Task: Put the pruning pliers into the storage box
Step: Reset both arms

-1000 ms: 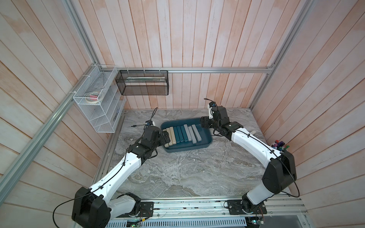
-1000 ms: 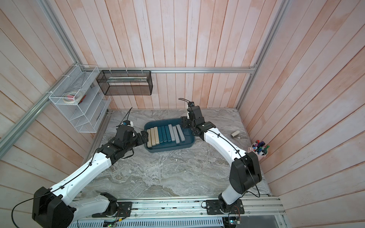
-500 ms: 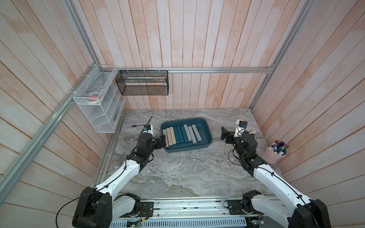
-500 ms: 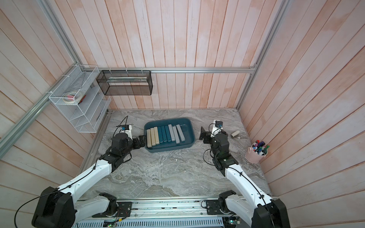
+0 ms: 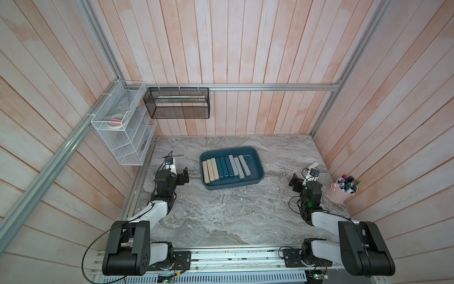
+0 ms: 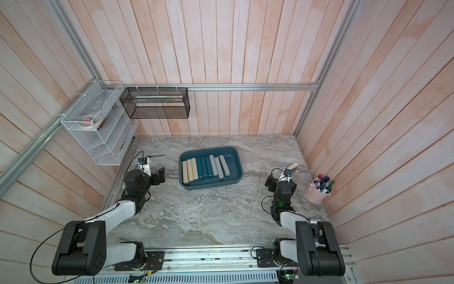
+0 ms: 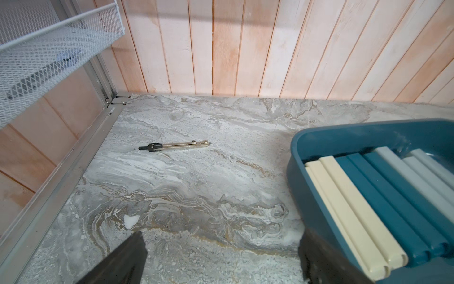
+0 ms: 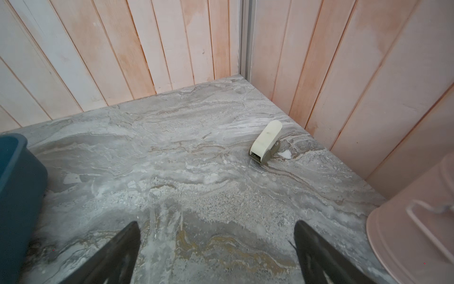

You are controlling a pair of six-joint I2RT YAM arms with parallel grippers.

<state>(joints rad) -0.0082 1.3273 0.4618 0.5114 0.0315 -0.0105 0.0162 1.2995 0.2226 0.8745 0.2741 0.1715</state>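
Observation:
The storage box [image 5: 229, 187], a shallow dark teal tray, sits at the back middle of the table in both top views. The pruning pliers [image 5: 225, 167] are several slim bars lying side by side inside it: three beige, three teal, three grey. My left gripper [image 5: 184, 175] hangs open to the left of the box, nothing between its fingers. My right gripper [image 5: 294, 183] is open and empty, well off to the right of the box. The left wrist view shows the box rim [image 7: 294, 152] and the bars [image 7: 356, 196] beside my open left gripper [image 7: 221, 236]. Only bare table lies between the fingers of my right gripper [image 8: 217, 223].
A thin silver tool [image 7: 172, 146] lies on the table near the back left. A small beige piece [image 8: 266, 137] lies near the back right corner. A pink bucket of markers [image 5: 342, 191] stands at the right wall. A white wire rack [image 5: 122, 127] and black mesh basket [image 5: 177, 103] hang on the walls.
My right arm has drawn back from over the box to the right side of the table. My left arm has pulled back a little from the box's left edge.

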